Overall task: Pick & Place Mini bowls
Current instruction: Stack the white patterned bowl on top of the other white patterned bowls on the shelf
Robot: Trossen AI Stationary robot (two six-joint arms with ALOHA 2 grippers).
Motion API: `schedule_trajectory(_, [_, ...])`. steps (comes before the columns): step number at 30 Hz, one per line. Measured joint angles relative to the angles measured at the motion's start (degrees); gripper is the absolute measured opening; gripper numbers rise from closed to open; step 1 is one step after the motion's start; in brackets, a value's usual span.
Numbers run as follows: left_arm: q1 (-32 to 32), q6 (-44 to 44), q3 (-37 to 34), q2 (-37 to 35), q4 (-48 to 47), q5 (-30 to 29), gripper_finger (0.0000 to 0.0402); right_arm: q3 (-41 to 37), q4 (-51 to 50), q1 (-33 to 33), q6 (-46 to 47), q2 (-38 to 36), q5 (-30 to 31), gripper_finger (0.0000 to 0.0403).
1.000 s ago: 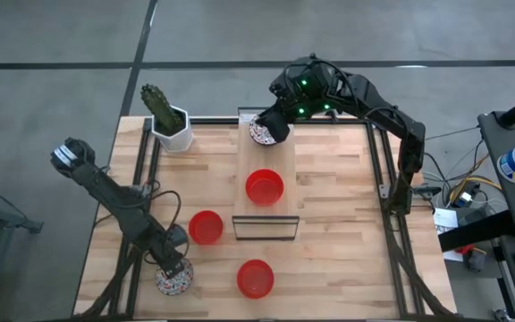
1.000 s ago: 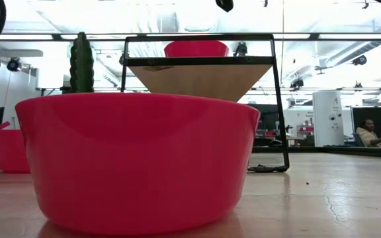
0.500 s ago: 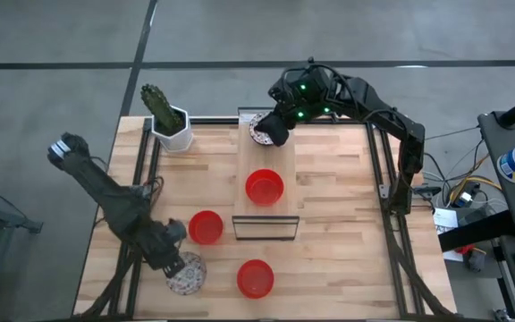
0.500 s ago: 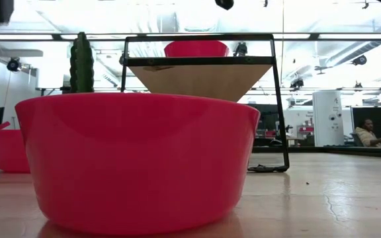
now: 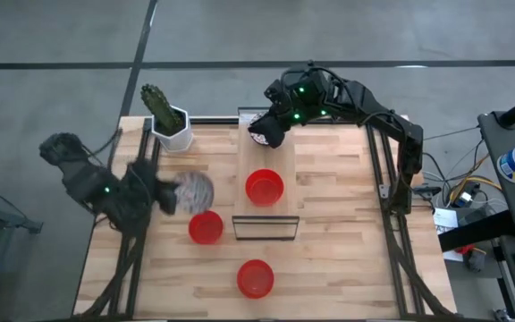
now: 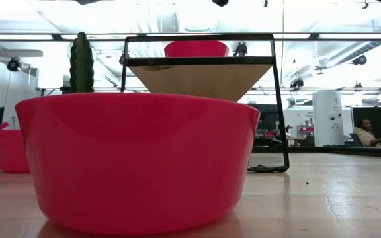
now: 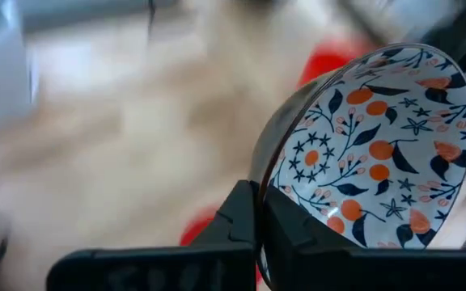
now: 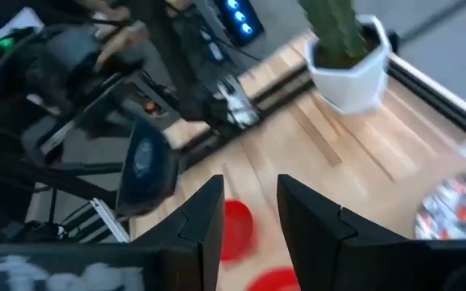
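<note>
High view: left gripper point(image 5: 170, 194) carries patterned bowl point(image 5: 193, 190) above the table point(image 5: 338, 224), fingers pinching its rim. Right gripper point(image 5: 269, 132) open by shelf point(image 5: 266, 152). Transport step; next, likely lower and release.

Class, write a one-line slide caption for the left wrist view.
Left end effector grips a patterned bowl by its rim.

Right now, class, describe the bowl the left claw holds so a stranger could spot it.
Start at the cactus pot at the table's far left corner. Just nearer, the left claw carries a patterned bowl above the table. Unlike the plain red bowls, it has orange-and-dark flowers inside.
</note>
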Motion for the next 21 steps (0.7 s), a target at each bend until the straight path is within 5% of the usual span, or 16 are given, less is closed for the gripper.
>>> schedule_trajectory(3, [4.73, 3.51, 3.02, -0.12, -0.63, -7.52, 0.0001, 0.0, 3.73, 1.21, -1.23, 0.0, 0.29, 0.0109])
schedule_trajectory(7, [12.73, 9.75, 5.46, -0.08, -0.64, -9.6, 0.0001, 0.0, 6.92, 2.96, -2.32, 0.0, 4.37, 0.0109])
schedule_trajectory(17, [30.79, 23.4, 5.88, 1.35, 2.48, -15.23, 0.0001, -1.08, 8.79, 8.62, -13.1, 0.2, 30.33, 0.01])
schedule_trajectory(21, [33.59, 32.48, 5.86, 2.36, 10.07, -16.22, 0.0001, -3.35, 12.03, 9.1, -13.53, 0.2, 32.86, 0.0106])
